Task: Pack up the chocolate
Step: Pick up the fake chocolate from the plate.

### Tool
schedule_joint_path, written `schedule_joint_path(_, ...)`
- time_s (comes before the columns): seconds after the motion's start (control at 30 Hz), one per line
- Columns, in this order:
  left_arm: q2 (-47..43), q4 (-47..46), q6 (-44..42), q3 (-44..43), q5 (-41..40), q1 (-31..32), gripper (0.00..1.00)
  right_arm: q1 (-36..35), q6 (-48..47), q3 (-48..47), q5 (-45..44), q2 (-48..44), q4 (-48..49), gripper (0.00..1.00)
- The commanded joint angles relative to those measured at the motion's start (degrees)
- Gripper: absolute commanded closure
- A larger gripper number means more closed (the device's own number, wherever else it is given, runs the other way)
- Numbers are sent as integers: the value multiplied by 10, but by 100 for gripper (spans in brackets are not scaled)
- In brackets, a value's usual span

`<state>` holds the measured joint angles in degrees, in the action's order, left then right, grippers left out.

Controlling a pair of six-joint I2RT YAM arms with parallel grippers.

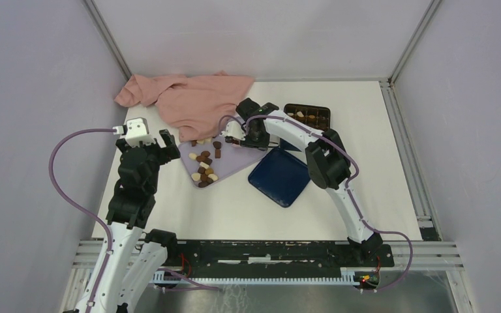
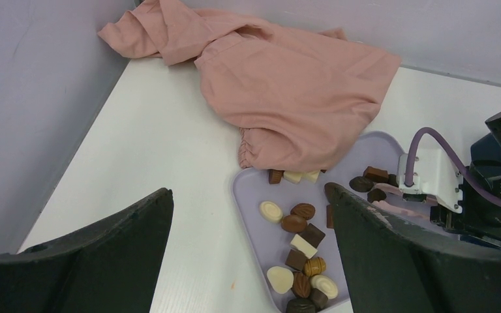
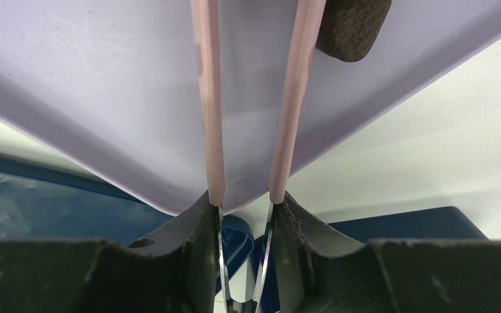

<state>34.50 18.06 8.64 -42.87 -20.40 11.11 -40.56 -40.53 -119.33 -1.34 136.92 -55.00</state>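
Several pieces of chocolate (image 1: 203,166) in dark brown, light brown and cream lie loose on the lilac tray (image 1: 235,164). The left wrist view shows the chocolate (image 2: 303,231) clustered along the tray's (image 2: 261,189) left side. My left gripper (image 1: 147,145) hovers open just left of the tray, its jaws (image 2: 248,192) wide apart with nothing between them. My right gripper (image 1: 238,134) is over the tray's near right corner, shut on a pair of pink tongs (image 3: 212,98) that reach out over the tray (image 3: 104,78). One dark chocolate (image 3: 352,26) lies just right of the tongs; their tips are out of frame.
A pink cloth (image 1: 189,98) lies crumpled at the back and overlaps the tray's far edge. The dark box with a grid insert (image 1: 306,116) stands at the back right, holding a few pieces. A dark blue lid (image 1: 279,176) lies flat right of the tray.
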Motion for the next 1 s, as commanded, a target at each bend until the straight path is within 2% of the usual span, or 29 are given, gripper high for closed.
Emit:
schedule_joint_path(0.0,0,-24,-28,-3,10,0,5,-10,-4,21,33,-44,-20,64)
schedule_joint_path(0.2,1,-23,-28,-3,10,-1,5,-15,-6,38,32,-51,-17,68)
schedule_joint_path(0.6,4,-24,-28,-3,12,-1,5,-26,-19,34,25,-46,-39,57)
schedule_joint_path(0.97,3,-24,-28,-3,13,-1,5,-28,-20,30,23,-55,-39,71)
